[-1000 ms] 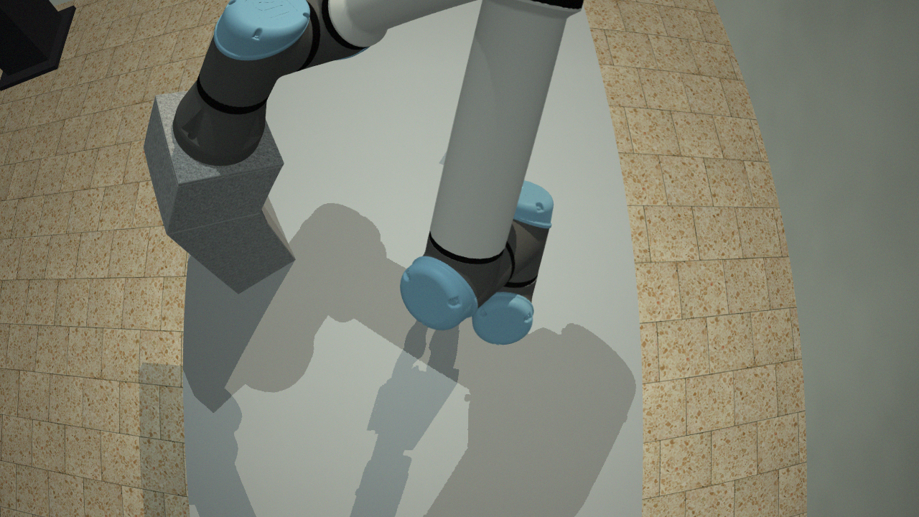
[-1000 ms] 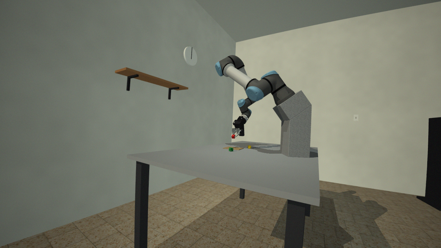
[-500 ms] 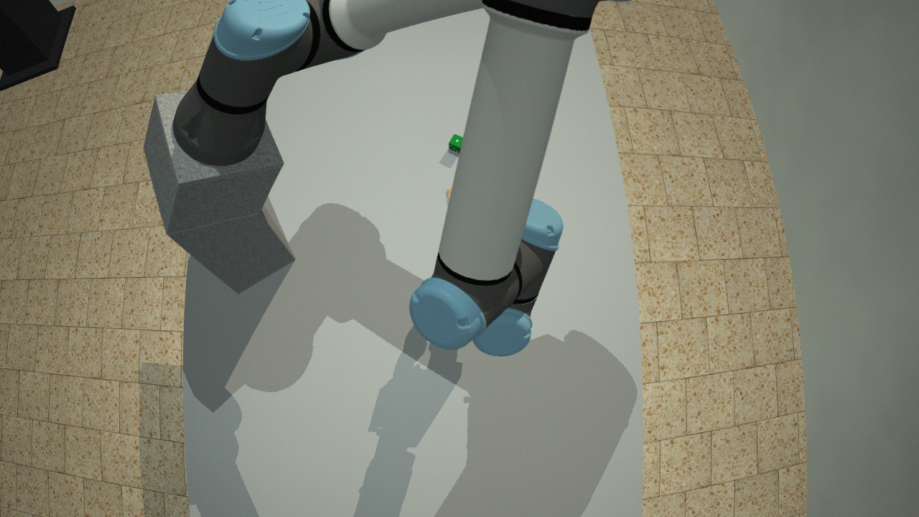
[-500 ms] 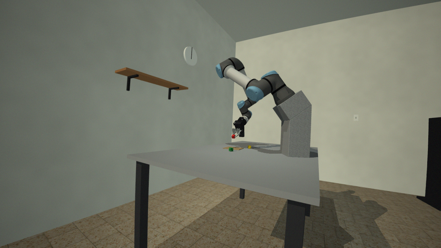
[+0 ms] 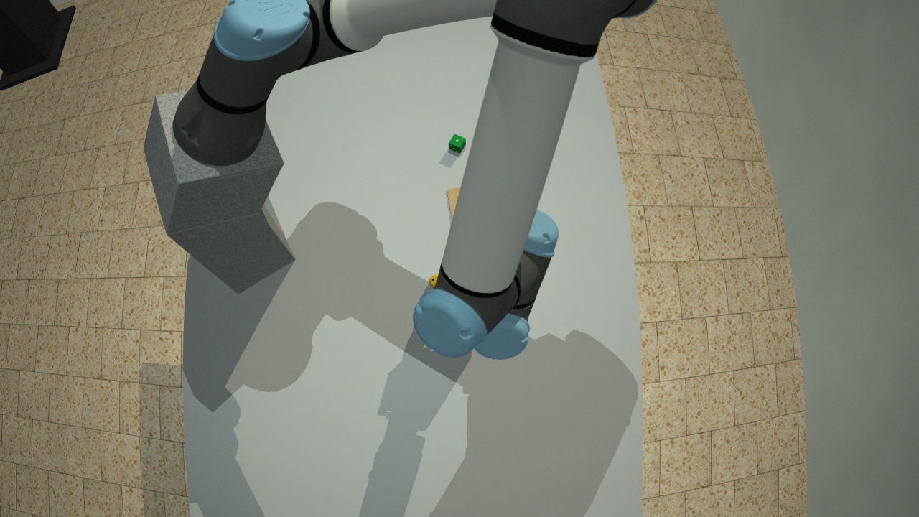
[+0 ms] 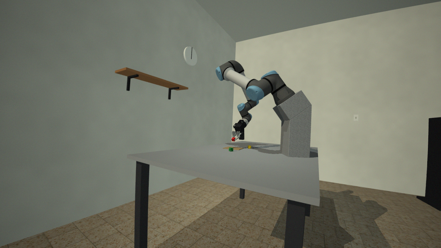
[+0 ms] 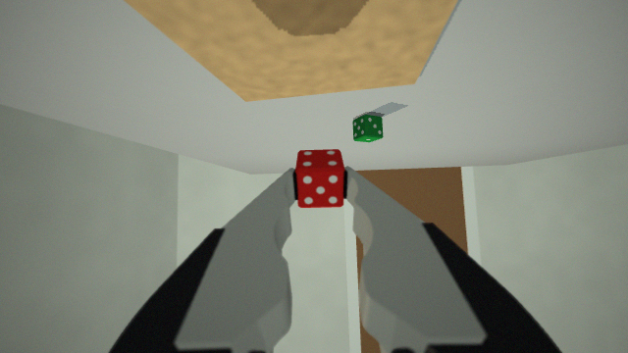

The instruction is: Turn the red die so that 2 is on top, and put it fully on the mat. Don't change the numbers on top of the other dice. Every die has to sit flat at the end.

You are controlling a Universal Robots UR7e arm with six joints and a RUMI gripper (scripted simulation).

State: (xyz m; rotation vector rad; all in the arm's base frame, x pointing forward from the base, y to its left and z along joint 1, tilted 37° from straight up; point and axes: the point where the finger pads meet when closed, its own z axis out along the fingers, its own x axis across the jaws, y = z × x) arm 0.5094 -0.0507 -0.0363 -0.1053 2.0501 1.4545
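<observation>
Although the top view hides the fingers behind the arm, the wrist view finds the gripper (image 6: 235, 135) (image 7: 319, 170) closed on the red die (image 6: 233, 139) (image 7: 320, 188), one fingertip against each of two opposite sides. The die sits right at the tips, raised off the table (image 5: 360, 147) (image 6: 215, 160) (image 7: 162, 118). A four and a five face the wrist camera; which number is uppermost cannot be certified.

The step in hand is judged to be the turning and carrying of the die. The next move calls for bringing the 2 face up, centring over the mat (image 5: 452, 200) (image 6: 227, 148) (image 7: 294, 74) and lowering level; release at a tilt could roll the die.

Farther out, the green die (image 5: 456, 142) (image 6: 231, 149) (image 7: 368, 128) rests just beside the mat. The yellow die (image 5: 434, 281) (image 6: 249, 147) also lies off it, partly covered in the top view.

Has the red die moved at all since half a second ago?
Yes, down: in the exterior view the red die hangs closer to the mat.
</observation>
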